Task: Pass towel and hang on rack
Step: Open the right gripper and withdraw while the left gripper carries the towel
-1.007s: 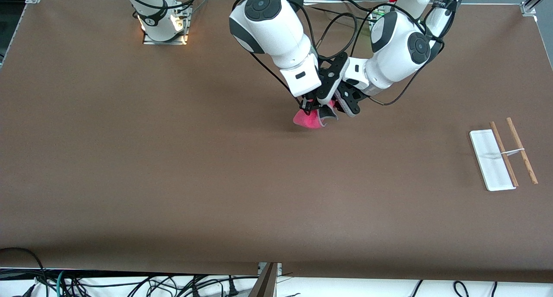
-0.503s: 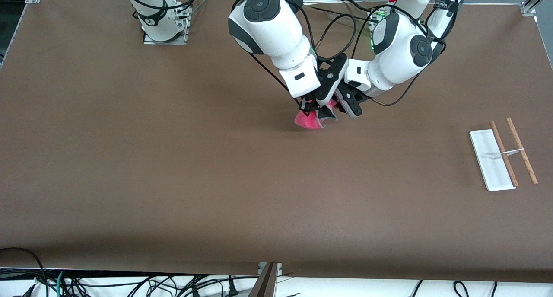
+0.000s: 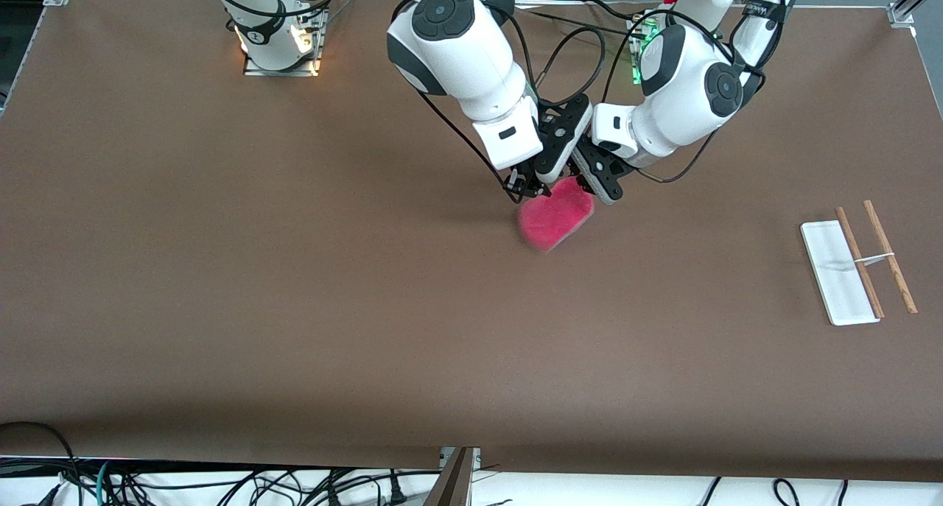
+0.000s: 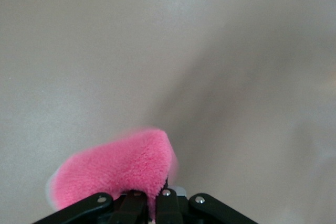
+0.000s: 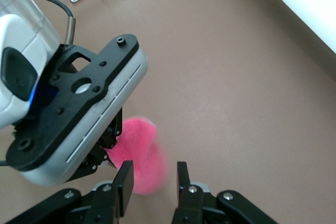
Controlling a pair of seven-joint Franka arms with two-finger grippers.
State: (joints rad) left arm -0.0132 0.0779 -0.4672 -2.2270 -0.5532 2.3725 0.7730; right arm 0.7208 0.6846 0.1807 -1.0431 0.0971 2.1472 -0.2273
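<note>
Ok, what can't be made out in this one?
- Where the left gripper, over mid-table, pinches the towel: in the front view its own body covers it; in the left wrist view the frame edge cuts it off.
- Towel's stitched edge: blurred in every view.
- Whether the towel touches the open right gripper beside it: blurred in the right wrist view.
- Rack crosspiece joints: too small in the front view; the right wrist view cuts the rack off.

we count one towel [image 3: 556, 219], one rack [image 3: 858, 262] with two wooden rods [image 3: 890, 256] and one white base [image 3: 838, 272], two arms, so two grippers: left gripper [image 3: 571, 184], right gripper [image 3: 529, 185], on one table [image 3: 295, 285].
</note>
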